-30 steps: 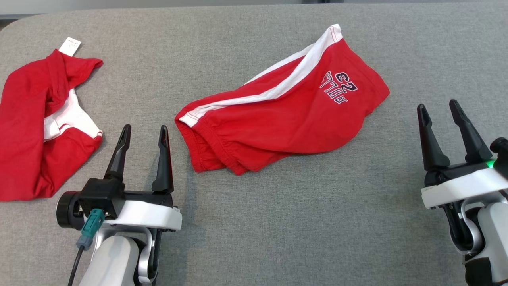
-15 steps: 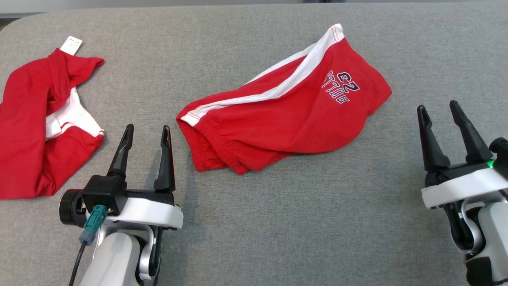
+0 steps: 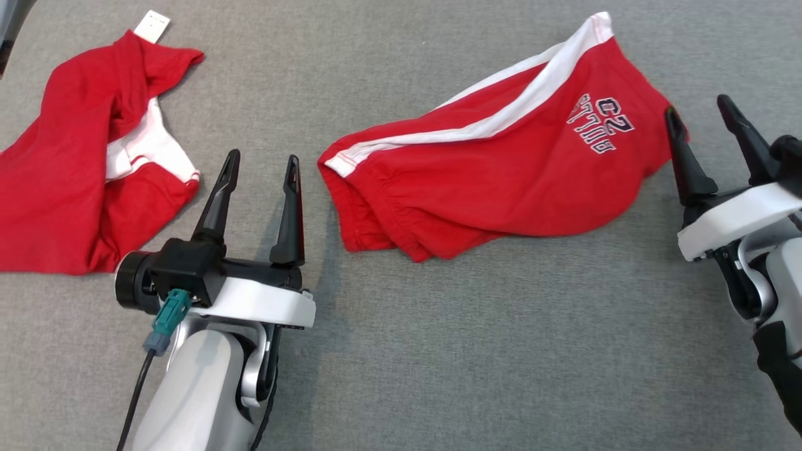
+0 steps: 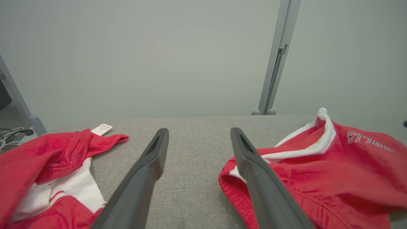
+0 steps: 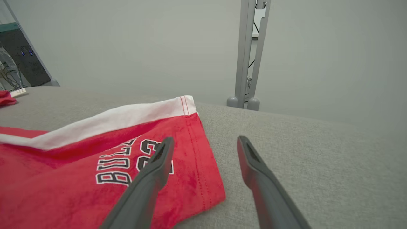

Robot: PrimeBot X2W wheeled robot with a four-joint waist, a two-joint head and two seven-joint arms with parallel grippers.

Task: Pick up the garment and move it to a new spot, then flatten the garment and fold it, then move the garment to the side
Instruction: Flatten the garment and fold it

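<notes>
- Nearest, lower left of the head view: left gripper (image 3: 264, 156), 2 dark fingers spread apart with nothing between them, above bare grey counter (image 3: 438, 351).
- Lower right: right gripper (image 3: 697, 105), fingers likewise apart and empty. In the right wrist view, 1 finger over the hem of the garment, the other over bare counter.
- Between the 2 grippers: garment (image 3: 501, 169), red shorts with a white side stripe, lying rumpled on the counter. Gathered end just beside the left gripper, end printed "BULLS 23" under the right gripper's fingertip.
- Left of the left gripper: 2nd garment (image 3: 56, 188), red and white, bunched up, apart from the shorts.
- Farther back, at its far tip: white tag (image 3: 152, 26).
- Beyond the counter's far edge, in the left wrist view: grey post (image 4: 276, 57) against a pale wall (image 4: 127, 47).
</notes>
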